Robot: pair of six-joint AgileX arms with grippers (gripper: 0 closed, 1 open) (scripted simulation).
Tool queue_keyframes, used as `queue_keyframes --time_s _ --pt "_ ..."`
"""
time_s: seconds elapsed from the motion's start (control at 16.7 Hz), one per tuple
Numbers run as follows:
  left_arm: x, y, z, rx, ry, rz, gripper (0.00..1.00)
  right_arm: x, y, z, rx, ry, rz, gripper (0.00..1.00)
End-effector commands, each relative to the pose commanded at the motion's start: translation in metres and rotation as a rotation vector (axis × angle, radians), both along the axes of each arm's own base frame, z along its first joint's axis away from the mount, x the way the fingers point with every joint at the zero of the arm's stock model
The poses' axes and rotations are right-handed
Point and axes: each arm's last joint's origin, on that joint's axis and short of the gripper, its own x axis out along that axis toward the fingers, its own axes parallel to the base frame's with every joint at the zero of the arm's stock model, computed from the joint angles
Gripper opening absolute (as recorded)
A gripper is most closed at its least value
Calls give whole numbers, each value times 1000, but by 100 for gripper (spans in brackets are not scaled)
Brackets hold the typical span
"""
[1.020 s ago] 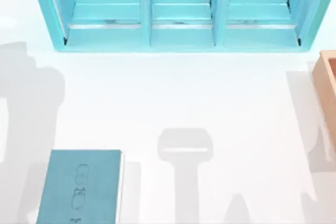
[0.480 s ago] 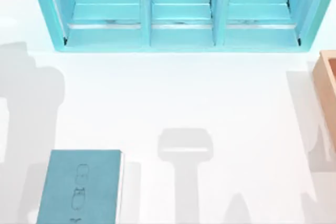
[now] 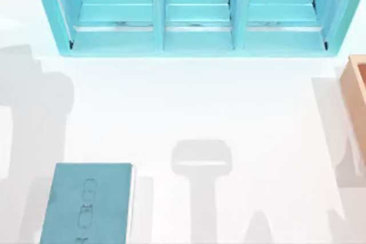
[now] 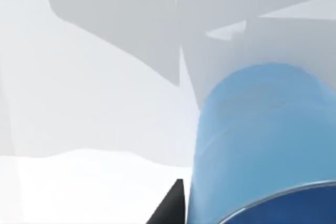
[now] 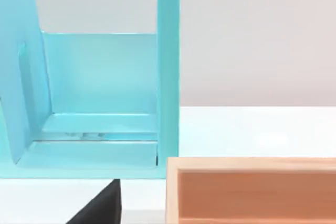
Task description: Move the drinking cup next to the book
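Top view: book (image 3: 86,204) front-left; left wrist view: blue cup (image 4: 262,145) close; claw states unclear.

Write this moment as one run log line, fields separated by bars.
cup: blue, close before left wrist camera | book: flat on table, near left | shelf: far side | wooden box: right edge

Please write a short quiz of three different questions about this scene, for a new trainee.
1. True or false: the teal book stands inside the light-blue shelf unit.
2. The blue cup is close before which wrist camera? A) left B) right
3. Fill in: the wooden box lies at the table's ____ edge in the top view.

Key: 1 false; 2 A; 3 right.
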Motion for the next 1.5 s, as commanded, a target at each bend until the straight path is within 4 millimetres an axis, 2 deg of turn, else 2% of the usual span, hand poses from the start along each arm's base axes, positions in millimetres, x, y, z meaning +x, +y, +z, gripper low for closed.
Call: queue_keyframes --time_s 0.42,0.78,0.9,1.08,1.32,1.38,1.5 --pt "-1 1 41 0 0 6 0 0 0 0 0 0 0 100" --pt "1 -3 44 2 -9 0 0 0 0 0 0 0 0 100" --pt "9 -22 58 10 -55 -6 0 0 0 0 0 0 0 100" --pt "14 -58 97 13 -131 39 0 0 0 0 0 0 0 100" --pt "-8 -92 157 -5 -187 253 0 0 0 0 0 0 0 100" --pt "-15 -98 163 -14 -176 322 0 0 0 0 0 0 0 100" --pt "-26 -109 161 -27 -109 471 0 0 0 0 0 0 0 100"
